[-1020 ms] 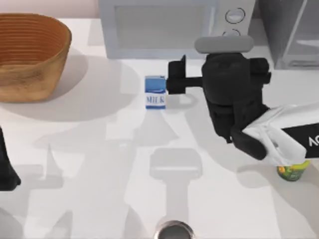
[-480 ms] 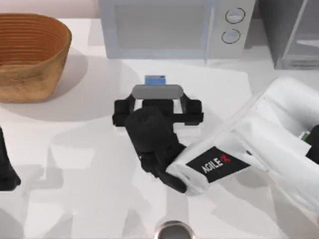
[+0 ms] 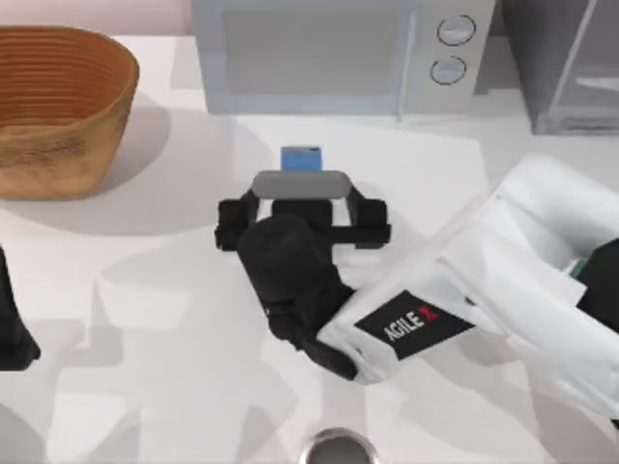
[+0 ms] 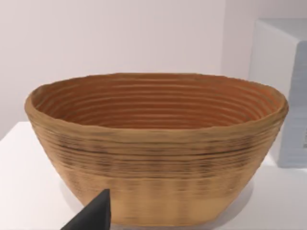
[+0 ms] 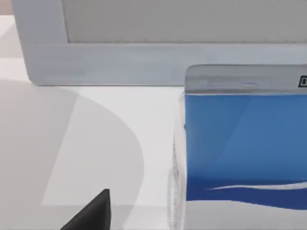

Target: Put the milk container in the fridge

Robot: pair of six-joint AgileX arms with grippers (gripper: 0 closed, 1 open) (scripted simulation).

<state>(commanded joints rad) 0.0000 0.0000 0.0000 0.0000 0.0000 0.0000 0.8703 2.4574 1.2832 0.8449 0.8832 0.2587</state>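
Right claw (image 3: 302,193) sits low over the counter (image 3: 174,290) mid-table, just in front of the microwave (image 3: 329,58), its black body and grey wrist camera bar covering most of the milk container (image 3: 301,158); only the carton's blue top edge pokes out on the microwave side in the top view; carton stands upright on the counter, in front of the microwave door, well apart from the fridge (image 3: 566,63) at the far right corner; right wrist view has the carton's blue face (image 5: 244,143) very close, with the microwave's lower frame (image 5: 144,62) behind it and one dark fingertip (image 5: 93,213) off to the carton's side, not touching it there; cannot tell whether the right claw's fingers are spread or closed, or whether they contact the carton; white right arm with AGILEX label runs back toward the right edge of the table; left arm parked at the left edge of the counter, dark part (image 3: 12,329) visible; its wrist view faces the wicker basket (image 4: 158,143), one dark fingertip (image 4: 96,215) in the foreground; left claw state cannot tell either; basket (image 3: 58,106) sits at the far left, near the microwave's left side, nothing visible inside; metal round object (image 3: 337,449) at the near edge, centre.
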